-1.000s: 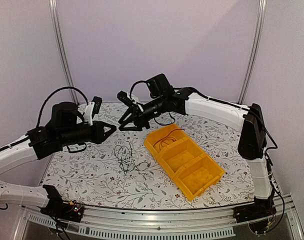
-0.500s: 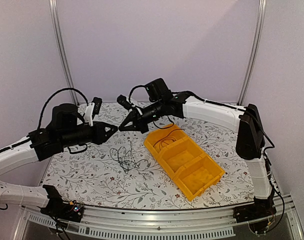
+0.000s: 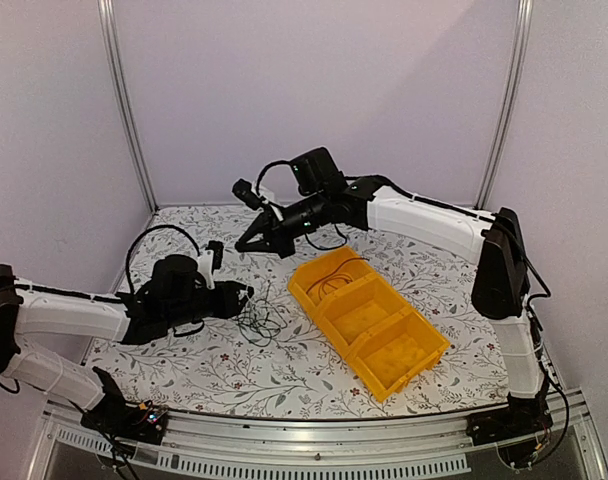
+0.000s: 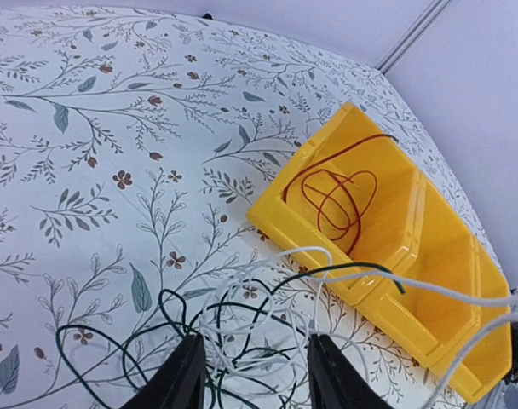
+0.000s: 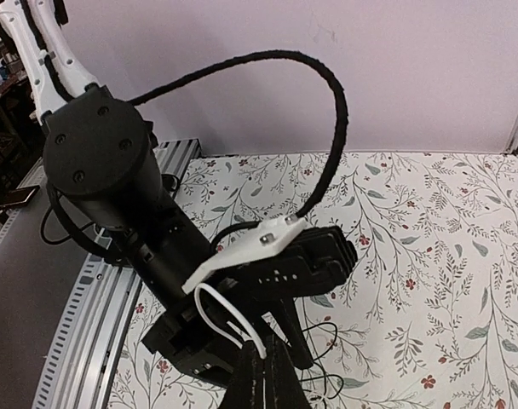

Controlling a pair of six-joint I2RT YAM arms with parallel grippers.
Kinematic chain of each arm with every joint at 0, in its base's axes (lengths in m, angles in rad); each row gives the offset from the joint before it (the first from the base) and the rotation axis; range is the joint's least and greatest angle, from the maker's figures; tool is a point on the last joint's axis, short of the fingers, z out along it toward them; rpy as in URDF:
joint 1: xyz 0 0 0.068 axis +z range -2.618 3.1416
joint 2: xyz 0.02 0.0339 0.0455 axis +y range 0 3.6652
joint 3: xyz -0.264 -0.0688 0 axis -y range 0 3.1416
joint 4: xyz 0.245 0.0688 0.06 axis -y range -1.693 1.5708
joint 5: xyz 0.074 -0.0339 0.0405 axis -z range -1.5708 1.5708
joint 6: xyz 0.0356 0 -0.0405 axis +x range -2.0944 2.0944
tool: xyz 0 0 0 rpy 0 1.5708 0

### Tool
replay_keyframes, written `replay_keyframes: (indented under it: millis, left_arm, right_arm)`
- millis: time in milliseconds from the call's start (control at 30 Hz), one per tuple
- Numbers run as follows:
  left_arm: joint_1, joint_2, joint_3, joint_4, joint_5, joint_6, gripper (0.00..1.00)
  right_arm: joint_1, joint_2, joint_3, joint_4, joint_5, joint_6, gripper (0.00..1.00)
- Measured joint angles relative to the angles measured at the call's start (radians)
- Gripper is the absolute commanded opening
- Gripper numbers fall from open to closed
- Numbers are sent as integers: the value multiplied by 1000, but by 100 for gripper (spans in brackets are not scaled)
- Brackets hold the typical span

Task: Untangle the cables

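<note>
Hovering low, left gripper (image 4: 256,379) open-jawed at tangle of thin black and white cables (image 4: 233,336), right gripper (image 5: 261,375) raised beyond, pinching thin white cable (image 5: 210,311).

The desk (image 3: 184,365) wears a white cover printed with grey-green leafy sprigs and small reddish-brown flowers. The bin (image 3: 394,355) on it is plain bright yellow, and the reddish-brown cable (image 4: 337,204) shows as thin rust-coloured loops against the yellow of one end compartment. The tangle on the print mixes a white cable (image 4: 280,254) with a dark cable (image 4: 210,317) that looks black from above and greenish-black up close. The left arm (image 3: 69,315) and right arm (image 3: 429,222) have white shells with black joints. The left end effector (image 3: 246,293) and right end effector (image 3: 246,245) are black, and a white bracket (image 5: 246,247) sits on the left wrist. The wall (image 3: 314,90) is pale lilac and its posts (image 3: 124,110) are silver.
</note>
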Motion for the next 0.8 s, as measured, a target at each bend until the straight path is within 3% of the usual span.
replay_keyframes:
  millis: [200,400,600,800]
  left_arm:
    - [1,250,1,230,-5,-23,34]
    - [14,458,36,319,19,-35,12]
    - [21,518,60,321,35,-32,0]
    - [34,518,66,292,44,-25,0]
  right_arm:
    - [0,0,118,-25,24,26,0]
    - [0,-12,283,-11,48,72,0]
    - [-7,-109,322,64,119,89,0]
    - [-26,-229,354,170,214,76,0]
